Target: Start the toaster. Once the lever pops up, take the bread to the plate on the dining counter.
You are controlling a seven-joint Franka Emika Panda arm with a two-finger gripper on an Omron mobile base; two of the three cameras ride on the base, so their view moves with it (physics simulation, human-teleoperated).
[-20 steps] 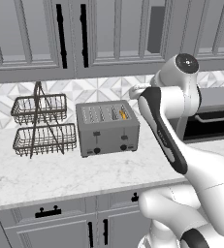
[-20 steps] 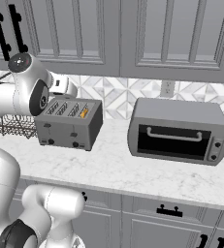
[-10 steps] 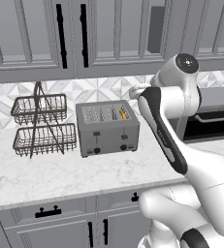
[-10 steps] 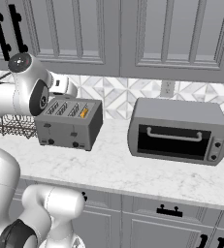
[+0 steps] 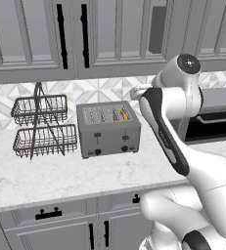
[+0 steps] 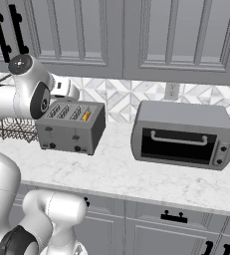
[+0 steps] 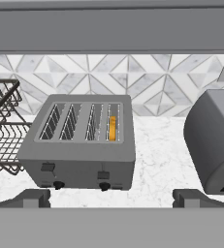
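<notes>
The pincer (image 7: 111,198) stands spread wide, its two dark finger tips (image 7: 32,197) far apart at the bottom of the hand view, holding nothing and touching nothing; it hangs above and in front of the bench (image 7: 157,160), a white marble worktop, looking down on the appliance at 12 o'clock from between the tips.

One boxy grey metal four-slot toaster (image 7: 82,143) sits on that bench; four slots are open on top, two small dark levers and two black knobs on its front; one small golden-yellow slice of bread (image 7: 112,128) stands sunk in the slot furthest toward 3 o'clock, its top edge showing.

From the left base view the toaster (image 5: 108,128) has the bread (image 5: 124,115) in its rightmost slot; at 9 o'clock of it, just beside, stands one dark two-tier wire basket rack (image 5: 41,126); at 3 o'clock, apart from it, sits one larger grey toaster oven (image 6: 183,134) with a dark glass door; grey cabinet doors (image 6: 136,35) hang above.
</notes>
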